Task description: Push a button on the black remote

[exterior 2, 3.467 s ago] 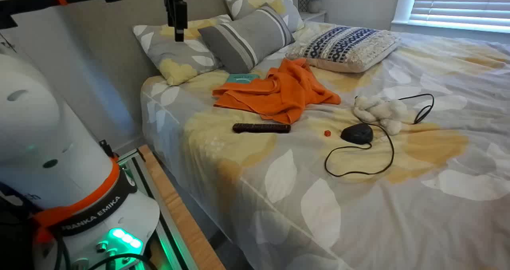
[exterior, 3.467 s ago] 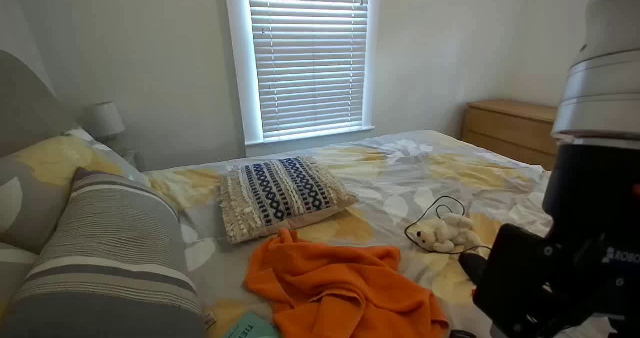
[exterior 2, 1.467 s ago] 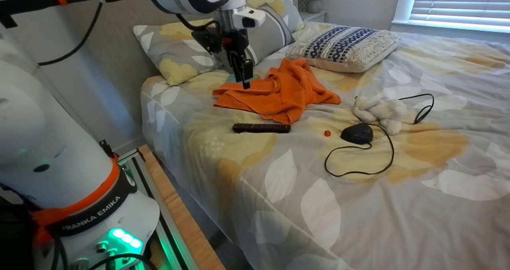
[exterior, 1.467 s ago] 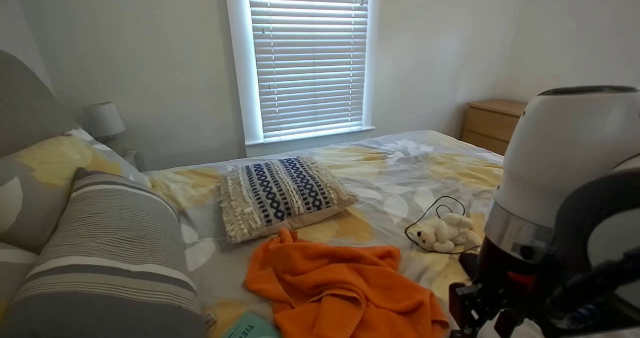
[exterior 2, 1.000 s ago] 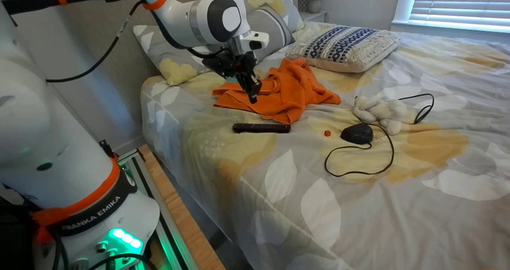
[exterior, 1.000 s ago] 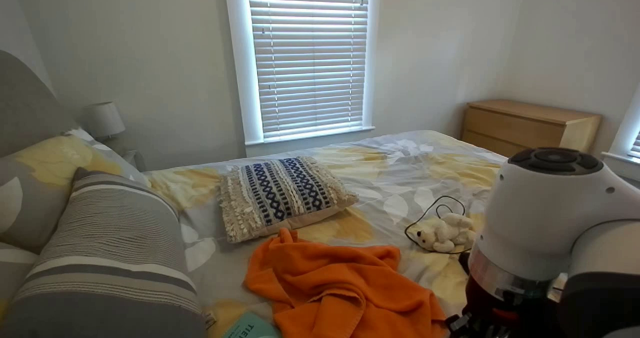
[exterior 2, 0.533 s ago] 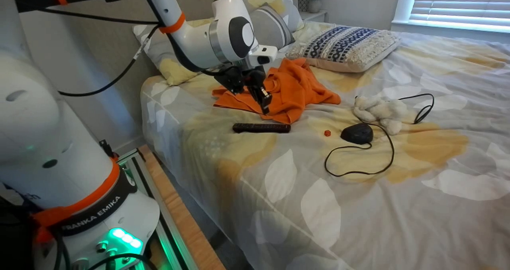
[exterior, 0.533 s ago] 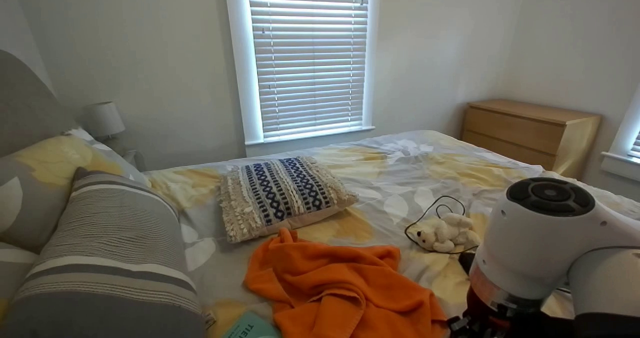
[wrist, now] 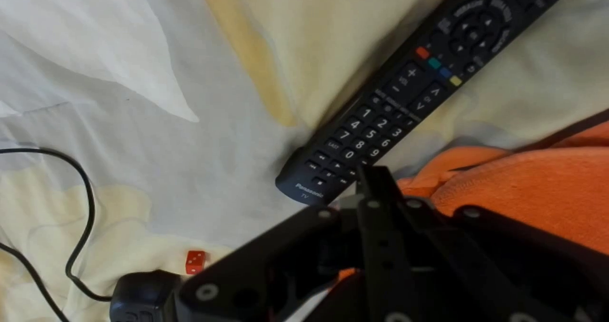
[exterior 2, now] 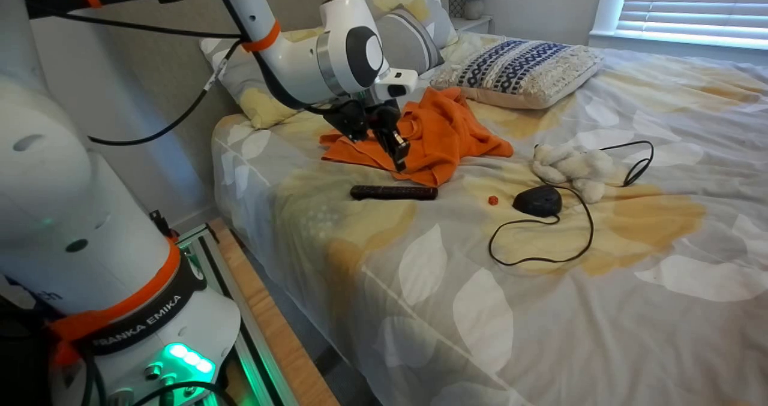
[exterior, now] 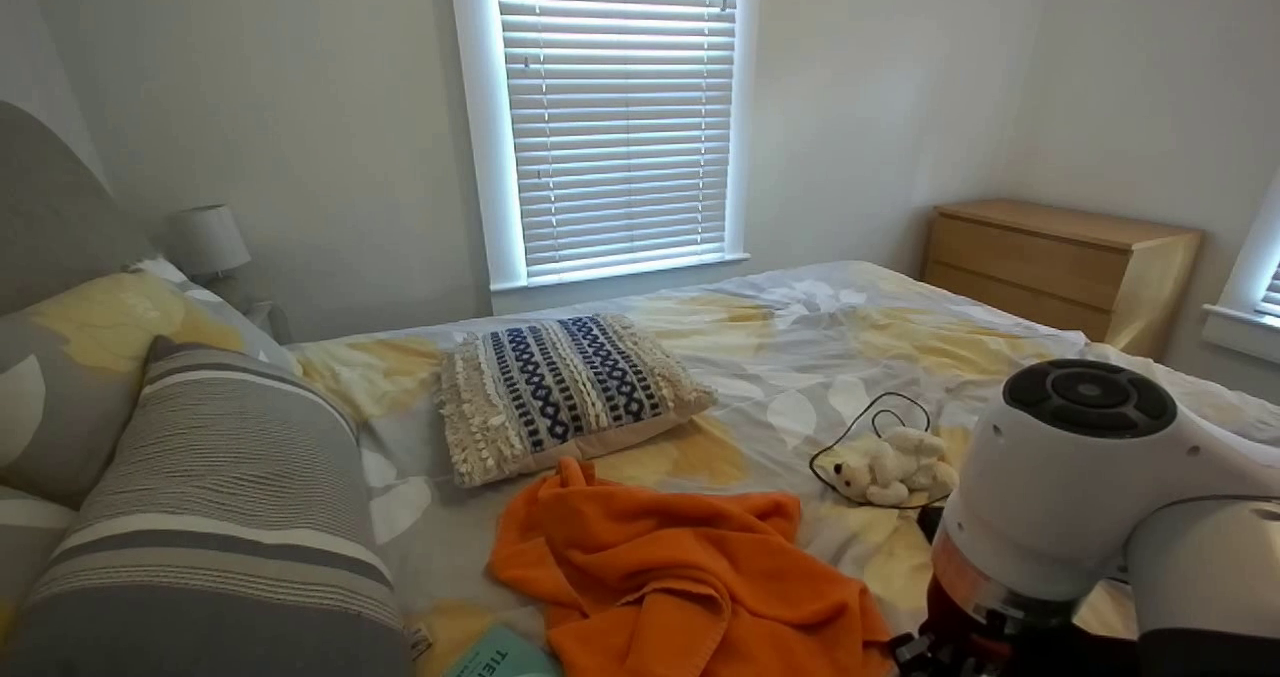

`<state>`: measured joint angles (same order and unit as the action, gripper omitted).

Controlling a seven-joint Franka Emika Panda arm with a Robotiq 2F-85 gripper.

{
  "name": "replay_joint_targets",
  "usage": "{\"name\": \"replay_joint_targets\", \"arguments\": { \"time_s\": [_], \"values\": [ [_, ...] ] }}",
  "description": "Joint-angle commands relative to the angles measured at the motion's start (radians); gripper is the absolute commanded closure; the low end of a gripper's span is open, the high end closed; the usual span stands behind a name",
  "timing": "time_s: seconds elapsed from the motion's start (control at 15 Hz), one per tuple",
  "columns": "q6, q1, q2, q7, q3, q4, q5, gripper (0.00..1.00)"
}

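The black remote lies flat on the bed, buttons up, in an exterior view. From the wrist view, that same remote runs diagonally, its number keys and Panasonic TV end toward my fingertips. My gripper is in the air above and behind the remote, pointing down at a slant, with a visible space between. Its jaws are together with nothing held. Seen from the wrist, the gripper has its tips overlapping the remote's edge near the lower playback keys. A further exterior view shows only part of the gripper, without the remote.
An orange cloth lies just behind the remote. A red die, a black mouse with a looped cable, and a white plush toy lie to its side. A patterned pillow sits farther back.
From high above the bed, my arm has come down and forward toward the remote, its jaws now together. Over the last half second it has hardly moved. The remote lies where it was.
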<state>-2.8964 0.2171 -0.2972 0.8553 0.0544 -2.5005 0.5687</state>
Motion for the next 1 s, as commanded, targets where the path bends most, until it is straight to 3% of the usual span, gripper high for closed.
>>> {"name": "replay_joint_targets", "arguments": {
  "time_s": [0.0, 0.4, 0.93],
  "values": [
    [0.002, 0.036, -0.042, 0.042, 0.036, 0.031, 0.051, 1.0],
    [0.001, 0.08, -0.113, 0.056, 0.067, 0.068, 0.071, 1.0],
    [-0.004, 0.185, -0.208, 0.127, 0.168, 0.133, 0.135, 1.0]
  ]
}}
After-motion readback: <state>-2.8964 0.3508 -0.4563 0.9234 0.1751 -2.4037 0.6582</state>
